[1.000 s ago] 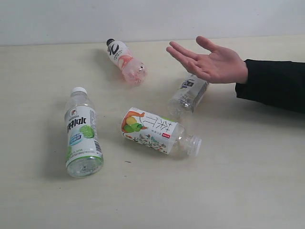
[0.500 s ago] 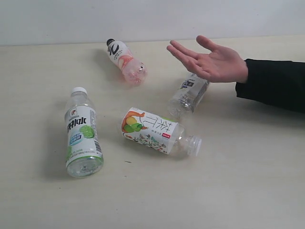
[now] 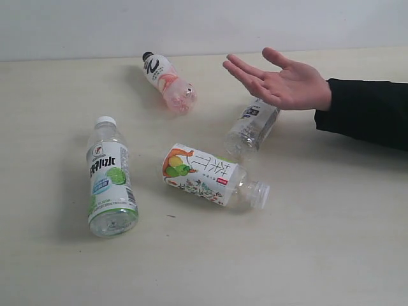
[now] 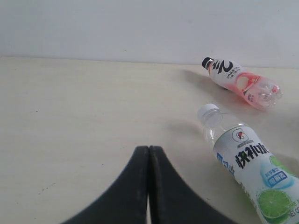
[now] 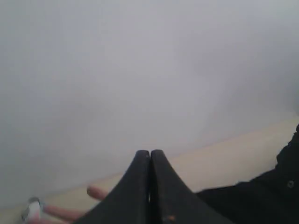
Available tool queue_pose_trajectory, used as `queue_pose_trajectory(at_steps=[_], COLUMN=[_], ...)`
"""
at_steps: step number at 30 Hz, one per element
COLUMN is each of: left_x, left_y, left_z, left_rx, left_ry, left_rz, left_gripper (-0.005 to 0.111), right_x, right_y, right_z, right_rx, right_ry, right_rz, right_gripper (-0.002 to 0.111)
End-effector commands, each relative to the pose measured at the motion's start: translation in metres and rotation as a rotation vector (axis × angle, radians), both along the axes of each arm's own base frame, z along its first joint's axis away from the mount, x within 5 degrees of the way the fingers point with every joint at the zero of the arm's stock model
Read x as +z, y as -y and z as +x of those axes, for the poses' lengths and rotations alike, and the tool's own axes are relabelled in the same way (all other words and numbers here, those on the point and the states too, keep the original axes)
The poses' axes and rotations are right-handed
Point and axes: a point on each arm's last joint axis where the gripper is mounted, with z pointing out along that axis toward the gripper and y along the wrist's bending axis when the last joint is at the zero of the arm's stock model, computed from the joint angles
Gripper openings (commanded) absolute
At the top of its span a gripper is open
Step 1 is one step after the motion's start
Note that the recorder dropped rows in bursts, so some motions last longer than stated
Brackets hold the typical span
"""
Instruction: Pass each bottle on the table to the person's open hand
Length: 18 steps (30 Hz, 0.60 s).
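All four bottles lie on their sides on the cream surface, and neither gripper holds one. The pinkish bottle lies close to the far edge, its black cap pointing toward that edge. The green-lime bottle lies in the left part, white cap toward the far edge and base toward the near edge. The fruit-label bottle lies about the middle, neck pointing right, touching none of the others. The plain clear bottle lies between it and the far edge, its cap end hidden behind the person's open hand. That hand is held palm up, fingers spread, reaching in from the right on a black sleeve. The left gripper has its jaws pressed together and empty, with the green-lime and pinkish bottles ahead of it. The right gripper is likewise closed on nothing, with the sleeve and blurred fingertips beyond it.
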Motion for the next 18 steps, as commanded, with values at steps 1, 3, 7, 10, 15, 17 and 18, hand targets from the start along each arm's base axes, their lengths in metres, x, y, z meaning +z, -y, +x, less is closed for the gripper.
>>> queue_pose_trajectory(at_steps=[1, 3, 7, 10, 15, 17, 18], left_x=[0.001, 0.001, 0.001, 0.001, 0.001, 0.001, 0.001], left_y=[0.001, 0.001, 0.001, 0.001, 0.001, 0.001, 0.001], left_z=[0.0, 0.0, 0.0, 0.0, 0.0, 0.0, 0.0], left_rx=[-0.007, -0.007, -0.007, -0.007, -0.007, -0.007, -0.007], left_ry=[0.007, 0.007, 0.007, 0.007, 0.007, 0.007, 0.007], left_rz=[-0.005, -0.005, -0.005, -0.005, -0.005, -0.005, -0.005], left_gripper=[0.0, 0.0, 0.0, 0.0, 0.0, 0.0, 0.0], right_x=[0.011, 0.014, 0.002, -0.016, -0.045, -0.053, -0.056], right_y=[-0.005, -0.014, -0.039, -0.059, -0.094, -0.109, -0.116], right_z=[0.031, 0.046, 0.069, 0.08, 0.09, 0.092, 0.092], right_rx=[0.149, 0.269, 0.559, 0.726, 0.948, 1.016, 1.045], right_ry=[-0.303, -0.392, -0.534, -0.625, -0.711, -0.735, -0.741], right_rz=[-0.254, -0.268, -0.397, -0.465, -0.576, -0.606, -0.625], right_gripper=[0.0, 0.0, 0.002, 0.009, 0.023, 0.031, 0.035])
